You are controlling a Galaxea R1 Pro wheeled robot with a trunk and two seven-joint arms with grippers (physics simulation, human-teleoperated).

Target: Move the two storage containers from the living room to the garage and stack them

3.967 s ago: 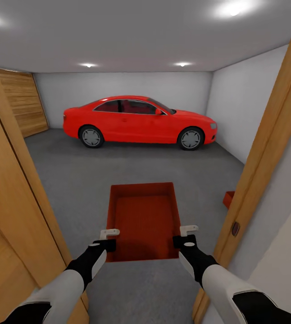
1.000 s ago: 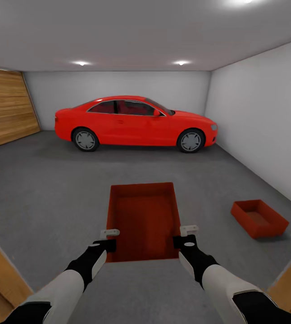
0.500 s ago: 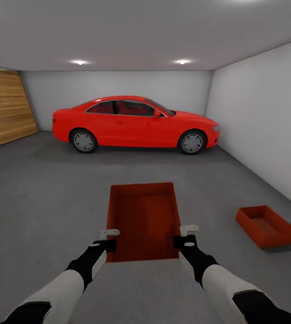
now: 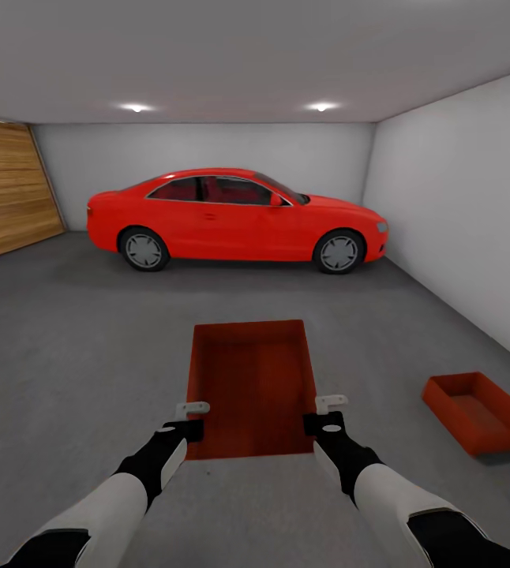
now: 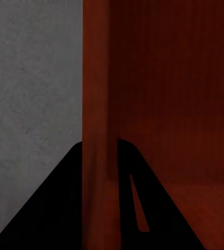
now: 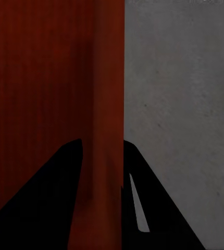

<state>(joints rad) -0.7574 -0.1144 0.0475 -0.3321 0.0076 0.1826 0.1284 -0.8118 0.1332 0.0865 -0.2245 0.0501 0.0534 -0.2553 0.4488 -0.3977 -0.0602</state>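
Though slightly out of frame, second container (image 4: 482,412) on floor (image 4: 89,347).

Matt, mottled concrete floor (image 4: 89,355); smooth matt containers (image 4: 251,386); glossy painted car (image 4: 235,217); wood-plank door (image 4: 6,189); plain matt walls (image 4: 460,213).

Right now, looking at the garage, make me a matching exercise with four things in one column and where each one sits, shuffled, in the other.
Things
1. red car
2. carried storage container
3. second storage container
4. wooden garage door

Places
A. on the concrete floor near the right wall
B. along the left side of the garage
C. parked against the far wall
D. held between the left gripper and the right gripper, fingers pinching its side walls

Pairs: 1-C, 2-D, 3-A, 4-B
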